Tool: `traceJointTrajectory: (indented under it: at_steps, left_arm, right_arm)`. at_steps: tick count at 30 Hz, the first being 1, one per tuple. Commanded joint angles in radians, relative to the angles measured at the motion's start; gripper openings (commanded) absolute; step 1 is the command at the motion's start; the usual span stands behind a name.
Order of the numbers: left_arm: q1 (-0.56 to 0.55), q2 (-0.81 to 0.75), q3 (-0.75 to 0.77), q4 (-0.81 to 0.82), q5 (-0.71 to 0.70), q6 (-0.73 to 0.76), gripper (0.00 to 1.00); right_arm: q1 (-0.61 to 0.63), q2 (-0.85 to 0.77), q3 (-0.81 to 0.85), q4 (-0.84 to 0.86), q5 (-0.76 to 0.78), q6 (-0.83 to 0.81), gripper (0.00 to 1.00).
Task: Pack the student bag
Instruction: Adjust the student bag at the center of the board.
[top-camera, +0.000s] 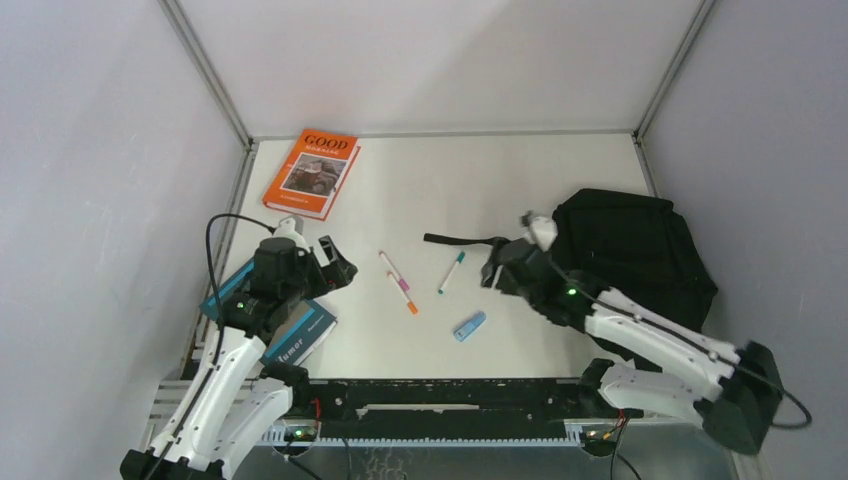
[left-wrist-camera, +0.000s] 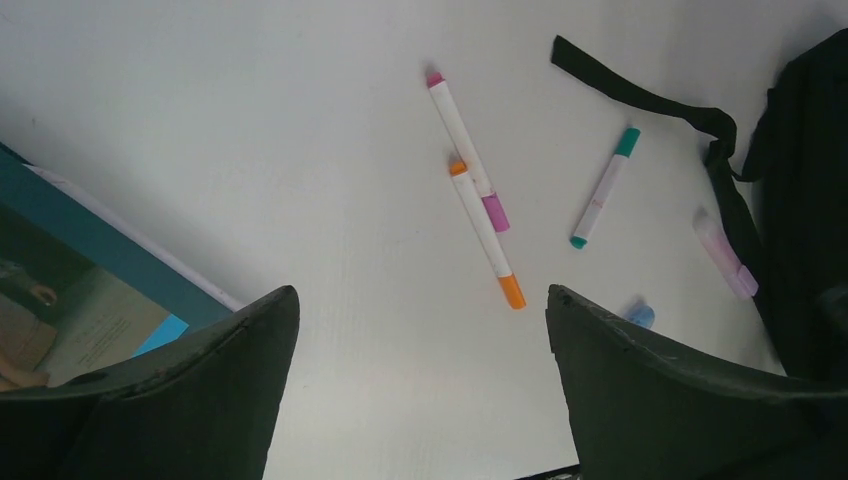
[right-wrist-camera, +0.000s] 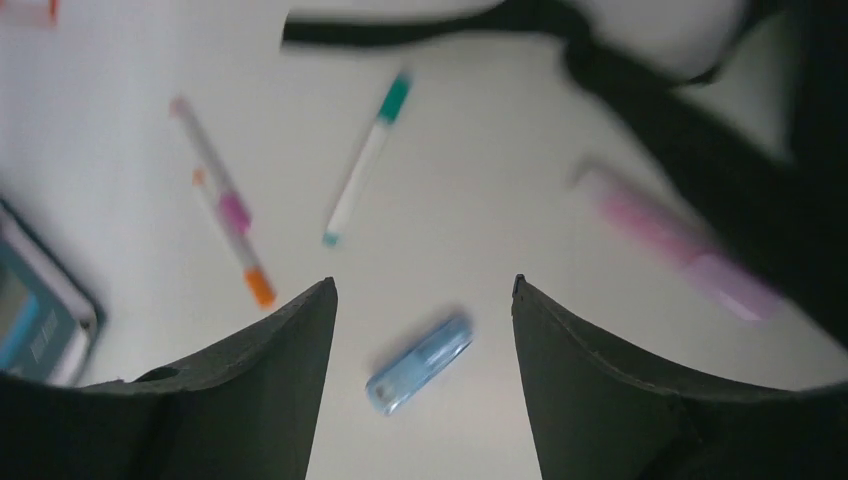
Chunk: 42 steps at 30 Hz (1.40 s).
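The student bag (top-camera: 640, 255) lies slumped on the right side of the white table (top-camera: 560, 180), with one strap (top-camera: 460, 239) trailing out to the left. An orange book (top-camera: 312, 173) sits at the far left corner, and a teal book (top-camera: 305, 335) lies partly under the left arm. The left gripper (top-camera: 335, 265) and the right gripper (top-camera: 492, 272) hover with fingers spread, holding nothing. Between them lie a pink marker (top-camera: 394, 271), an orange marker (top-camera: 404, 296), a teal marker (top-camera: 451, 272) and a small blue object (top-camera: 469, 326).
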Motion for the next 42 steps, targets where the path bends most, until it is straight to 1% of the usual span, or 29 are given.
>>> traceJointTrajectory:
  at_steps: [1, 4, 6, 8, 10, 13, 16, 18, 21, 24, 28, 33, 36, 37, 38, 40, 41, 42]
  left_arm:
    - [-0.015, -0.007, 0.017, 0.053, 0.056, 0.013, 0.95]
    - [-0.067, -0.011, 0.004, 0.117, 0.105, 0.007, 0.95]
    - [-0.129, -0.007, -0.005, 0.143, 0.073, 0.004, 0.98]
    - [-0.187, 0.018, -0.004, 0.151, 0.031, 0.001, 1.0]
    - [-0.222, 0.066, 0.01, 0.154, 0.037, -0.011, 1.0]
    - [-0.293, 0.132, 0.041, 0.167, 0.029, -0.016, 1.0]
    - [-0.407, 0.181, 0.086, 0.176, -0.041, 0.0, 1.0]
    - [-0.468, 0.218, 0.112, 0.186, -0.044, 0.004, 1.0]
    - [-0.486, 0.258, 0.14, 0.228, -0.015, -0.027, 1.0]
    - [-0.49, 0.265, 0.138, 0.278, -0.01, -0.042, 1.0]
    - [-0.49, 0.289, 0.138, 0.267, -0.035, -0.027, 1.0]
    - [-0.49, 0.316, 0.134, 0.239, -0.03, -0.02, 1.0]
    - [-0.49, 0.323, 0.124, 0.243, -0.035, -0.021, 1.0]
    - [-0.49, 0.327, 0.123, 0.243, -0.037, -0.02, 1.0]
    - [-0.49, 0.332, 0.124, 0.243, -0.038, -0.021, 1.0]
    - [-0.49, 0.34, 0.124, 0.241, -0.037, -0.022, 1.0]
    - [-0.49, 0.343, 0.124, 0.24, -0.035, -0.023, 1.0]
    - [-0.49, 0.345, 0.123, 0.24, -0.036, -0.024, 1.0]
  right_arm:
    - [-0.198, -0.178, -0.028, -0.083, 0.044, -0.006, 0.73]
    - [-0.379, -0.294, -0.087, -0.117, -0.034, -0.016, 0.73]
    - [-0.459, -0.346, -0.114, -0.139, -0.064, -0.025, 0.73]
    - [-0.514, -0.376, -0.124, -0.173, -0.084, -0.026, 0.73]
    - [-0.542, -0.386, -0.125, -0.215, -0.083, -0.009, 0.73]
    - [-0.551, -0.376, -0.132, -0.257, -0.062, 0.01, 0.72]
    - [-0.553, -0.348, -0.134, -0.285, -0.049, 0.024, 0.72]
    - [-0.558, -0.319, -0.134, -0.281, -0.067, 0.016, 0.73]
    - [-0.562, -0.276, -0.134, -0.282, -0.098, 0.013, 0.73]
    - [-0.563, -0.23, -0.134, -0.324, -0.038, 0.049, 0.73]
    - [-0.561, -0.173, -0.133, -0.323, 0.006, 0.07, 0.7]
    - [-0.558, -0.118, -0.128, -0.336, 0.089, 0.118, 0.7]
    - [-0.558, -0.074, -0.139, -0.31, 0.113, 0.122, 0.68]
    - [-0.558, -0.057, -0.144, -0.294, 0.115, 0.12, 0.66]
    - [-0.558, -0.039, -0.147, -0.279, 0.116, 0.117, 0.59]
    - [-0.56, -0.004, -0.144, -0.246, 0.096, 0.091, 0.34]
    - [-0.561, 0.009, -0.138, -0.233, 0.083, 0.08, 0.27]
    - [-0.561, 0.016, -0.13, -0.219, 0.07, 0.074, 0.23]
